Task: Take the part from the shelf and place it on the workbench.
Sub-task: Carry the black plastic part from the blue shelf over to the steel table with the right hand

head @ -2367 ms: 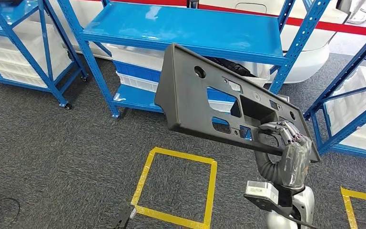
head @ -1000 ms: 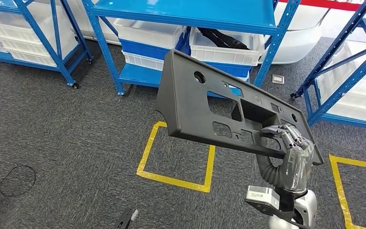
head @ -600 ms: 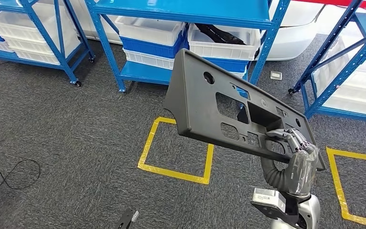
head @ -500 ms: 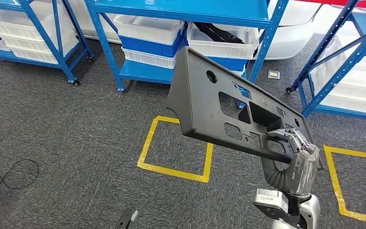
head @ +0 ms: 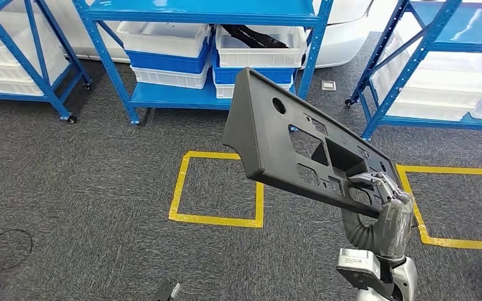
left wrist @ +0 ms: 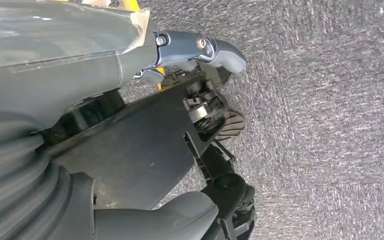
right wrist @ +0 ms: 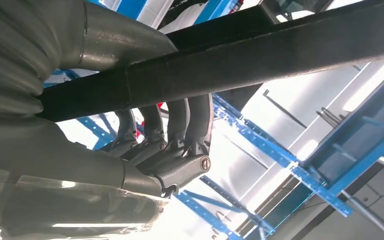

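Fingers (right wrist: 180,125) curl up over the lower rail of the part (head: 289,141), thumb pressing from the other side, and that's a firm wrap by the right hand (head: 386,194) at the panel's near end. From the right wrist view the dark bar of the panel runs straight across the grip, clamped between fingers and thumb. The left hand (left wrist: 190,50) hangs low over the carpet, fingers held out nearly straight, nothing in them.

Out from the grip, the grey panel rides in the air, well above the floor, over the yellow taped square (head: 216,188). Its long axis runs from the hand up and away toward the blue shelf (head: 201,12), far end highest, cut-out face tipped toward the camera and to the robot's left.

Progress, as I read it: the pick looks done, the part is clear of the shelf and carried. No workbench shows anywhere here, so the carry and the set-down are left.
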Tool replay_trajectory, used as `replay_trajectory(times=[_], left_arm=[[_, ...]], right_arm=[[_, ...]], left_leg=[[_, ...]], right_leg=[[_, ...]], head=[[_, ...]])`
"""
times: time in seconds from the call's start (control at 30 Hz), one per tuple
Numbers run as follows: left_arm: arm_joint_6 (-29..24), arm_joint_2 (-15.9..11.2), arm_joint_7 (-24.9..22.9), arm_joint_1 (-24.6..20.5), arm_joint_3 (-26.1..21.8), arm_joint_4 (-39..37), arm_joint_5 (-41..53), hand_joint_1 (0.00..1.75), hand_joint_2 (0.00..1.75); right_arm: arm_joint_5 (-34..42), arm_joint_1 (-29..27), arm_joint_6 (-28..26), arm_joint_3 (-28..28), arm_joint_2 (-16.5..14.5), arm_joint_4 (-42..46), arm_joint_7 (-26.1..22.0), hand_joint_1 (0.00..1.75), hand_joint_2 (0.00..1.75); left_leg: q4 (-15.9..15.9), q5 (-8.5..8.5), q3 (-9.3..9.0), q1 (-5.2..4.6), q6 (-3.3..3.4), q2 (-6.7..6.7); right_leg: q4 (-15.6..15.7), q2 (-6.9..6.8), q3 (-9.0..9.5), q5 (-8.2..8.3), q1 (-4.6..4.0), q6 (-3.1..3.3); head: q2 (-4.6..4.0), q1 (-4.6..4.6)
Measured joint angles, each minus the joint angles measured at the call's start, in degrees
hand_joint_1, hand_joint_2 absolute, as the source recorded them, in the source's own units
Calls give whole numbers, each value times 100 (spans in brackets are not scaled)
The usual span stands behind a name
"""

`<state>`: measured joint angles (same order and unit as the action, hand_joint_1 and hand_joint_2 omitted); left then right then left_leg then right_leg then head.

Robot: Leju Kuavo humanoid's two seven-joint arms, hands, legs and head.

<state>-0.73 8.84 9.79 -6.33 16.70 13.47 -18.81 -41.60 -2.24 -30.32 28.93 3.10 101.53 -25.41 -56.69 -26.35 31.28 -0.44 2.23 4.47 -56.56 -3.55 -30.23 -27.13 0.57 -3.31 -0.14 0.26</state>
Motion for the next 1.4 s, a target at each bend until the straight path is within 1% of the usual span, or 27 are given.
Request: replay_trajectory(times=[0.07,0.13,0.23,0.27,0.3,0.33,0.37,0.43,0.5,0.53,0.6,0.63,0.67,0.73,0.8,0.83,0.87,0.93,1.0,1.03,1.1,1.17,1.23,1.3,1.33,1.37,1.4], left_arm=[[-10,2,7,8,1,-1,-17,0,175],[-33,2,15,11,0,1,-39,0,175],[-58,-5,24,32,-1,-2,-51,0,175],[-62,-8,25,47,-1,-3,-54,0,175],[-63,-10,27,59,-1,-4,-56,0,175],[-63,-12,30,65,-1,-5,-56,0,175],[-63,-13,33,66,-1,-5,-57,0,175],[-63,-13,38,64,-1,-6,-57,0,175],[-63,-13,43,67,-1,-7,-57,0,175],[-63,-13,44,70,-1,-8,-57,0,175],[-63,-7,49,67,-1,-8,-57,0,175],[-63,-2,51,62,-1,-8,-56,0,175],[-62,4,54,59,-1,-8,-56,0,175],[-60,9,57,68,-1,-8,-56,0,175],[-60,9,57,78,-1,-11,-56,0,175],[-61,8,57,80,-1,-13,-56,0,175],[-61,9,57,78,-1,-14,-55,0,175],[-60,14,63,72,-1,-14,-55,0,175],[-57,15,75,68,-1,-14,-56,0,175],[-56,14,82,68,-1,-14,-57,0,175],[-54,14,100,66,-1,-14,-62,0,175],[-54,16,115,63,-1,-14,-69,0,175],[-55,14,120,80,-1,-16,-86,0,175],[-61,4,125,105,-1,-20,-102,0,175],[-63,-2,129,112,-1,-22,-105,0,175],[-64,-6,133,115,-1,-23,-108,0,175],[-63,-9,136,115,-1,-23,-109,0,175]], right_arm=[[16,18,50,13,-26,-16,-5,175,175],[30,33,124,20,-67,-25,-10,175,175],[17,82,230,36,-145,-22,-12,175,175],[-5,91,262,41,-162,-23,-9,175,175],[-33,95,290,45,-172,-23,-5,175,175],[-63,96,315,47,-180,-24,-2,175,175],[-85,101,329,48,-188,-24,1,175,175],[-108,120,339,50,-207,-23,2,175,175],[-121,147,339,51,-226,-21,3,175,175],[-127,153,339,51,-232,-21,3,175,175],[-145,144,339,50,-241,-20,4,175,175],[-153,142,338,51,-243,-20,4,175,175],[-163,146,338,52,-243,-19,4,175,175],[-174,153,337,55,-242,-19,4,175,175],[-178,146,337,56,-241,-23,4,175,175],[-178,143,337,56,-238,-27,4,175,175],[-178,144,337,56,-236,-31,4,175,175],[-176,152,338,57,-234,-37,4,175,175],[-171,168,339,57,-241,-45,3,175,175],[-166,174,338,56,-242,-55,2,175,175],[-152,177,337,55,-239,-79,2,175,175],[-127,191,337,58,-239,-98,2,175,175],[-107,210,337,64,-244,-117,2,175,175],[-98,213,337,69,-246,-148,2,175,175],[-96,212,337,70,-245,-163,2,175,175],[-93,211,337,70,-245,-176,2,175,175],[-93,211,337,70,-245,-184,2,175,175]], left_leg=[[-9,18,20,-4,-49,81],[-136,-95,76,21,-113,-33],[-1061,-655,455,64,-200,-385],[-1412,-798,605,73,-219,-421],[-1617,-841,691,83,-230,-435],[-1624,-776,684,97,-238,-443],[-1406,-611,567,117,-242,-462],[-664,-250,189,170,-252,-684],[-212,-136,-9,191,-250,-902],[-173,-155,-7,174,-231,-920],[-137,-107,22,147,-137,-785],[-107,-69,30,148,-76,-711],[-74,-33,36,155,-25,-627],[-52,0,58,150,26,-462],[-54,7,81,137,31,-296],[-55,11,88,133,29,-221],[-56,14,89,131,23,-152],[-62,14,78,116,-4,-39],[-73,10,76,81,-64,44],[-77,12,78,67,-98,84],[-82,11,80,84,-174,128],[-274,-163,154,114,-240,-64],[-894,-556,416,124,-266,-342],[-1589,-850,725,122,-261,-436],[-1717,-848,777,122,-251,-448],[-1597,-726,708,122,-235,-459],[-1268,-523,535,122,-212,-496]], right_leg=[[24,86,-38,47,-3,94],[45,182,-56,96,44,172],[54,323,-95,157,82,269],[47,377,-111,168,80,280],[37,437,-126,175,79,280],[22,500,-138,179,82,276],[4,566,-146,182,88,270],[-56,697,-177,183,86,252],[-114,814,-261,201,71,197],[-121,870,-312,224,67,151],[-119,930,-418,273,89,54],[-199,853,-485,234,88,38],[-387,735,-594,136,82,40],[-1086,487,-918,-197,71,76],[-1717,425,-1173,-426,74,54],[-1761,411,-1156,-426,74,20],[-1568,384,-1016,-351,74,-22],[-722,175,-514,-111,70,-67],[-141,-17,-194,40,41,-12],[-72,-39,-172,59,25,35],[-72,74,-218,106,38,124],[-51,182,-233,154,81,215],[-46,292,-248,191,84,283],[-49,417,-284,213,54,318],[-53,489,-295,223,43,330],[-59,560,-299,230,37,337],[-67,635,-298,235,34,337]], head=[[-1,0],[-1,-6],[-1,-20],[-1,-21],[-1,-21],[-1,-21],[-1,-21],[0,-21],[0,-17],[0,-17],[-1,-19],[-1,-11],[-1,4],[-1,30],[-1,32],[-1,34],[-1,35],[-1,39],[0,29],[0,24],[-1,8],[-1,-4],[0,-24],[0,-32],[0,-33],[0,-33],[0,-33]])
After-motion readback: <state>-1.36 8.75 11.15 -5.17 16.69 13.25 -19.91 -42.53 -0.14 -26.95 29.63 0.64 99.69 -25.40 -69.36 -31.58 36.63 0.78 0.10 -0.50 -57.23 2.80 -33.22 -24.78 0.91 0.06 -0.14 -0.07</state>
